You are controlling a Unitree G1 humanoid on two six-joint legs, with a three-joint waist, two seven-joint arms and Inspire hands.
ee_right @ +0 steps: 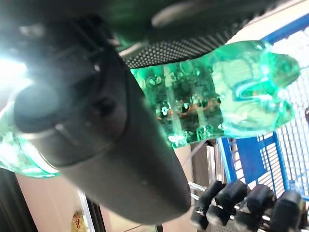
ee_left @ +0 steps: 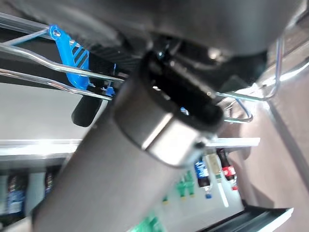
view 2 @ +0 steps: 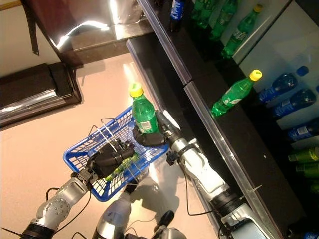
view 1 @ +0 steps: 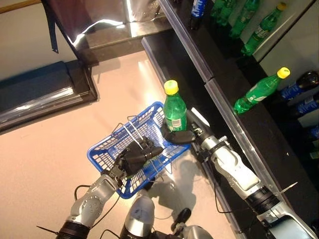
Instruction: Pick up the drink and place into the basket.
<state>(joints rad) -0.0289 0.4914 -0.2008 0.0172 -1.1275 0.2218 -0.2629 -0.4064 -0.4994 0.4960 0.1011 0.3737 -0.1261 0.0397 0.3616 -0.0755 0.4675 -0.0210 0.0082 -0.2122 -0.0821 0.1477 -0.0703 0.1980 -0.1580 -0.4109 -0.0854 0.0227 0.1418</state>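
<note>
My right hand (view 1: 180,135) is shut on a green bottle with a yellow cap (view 1: 174,112) and holds it upright over the right edge of the blue basket (view 1: 110,149). The bottle's base shows close in the right wrist view (ee_right: 231,101), above the basket's mesh (ee_right: 251,157). My left hand (view 1: 137,154) is shut on the basket's thin wire handles (view 1: 130,130) and holds the basket up in front. The same shows in the right eye view: bottle (view 2: 143,113), basket (view 2: 82,150), left hand (view 2: 110,158), right hand (view 2: 149,138). The left wrist view shows the wire handles (ee_left: 43,75).
A dark shelf unit (view 1: 234,114) runs along the right, with a green bottle standing on it (view 1: 259,90) and more green and dark-blue bottles behind (view 1: 249,20). A low dark platform (view 1: 45,94) stands at the far left on the pale floor.
</note>
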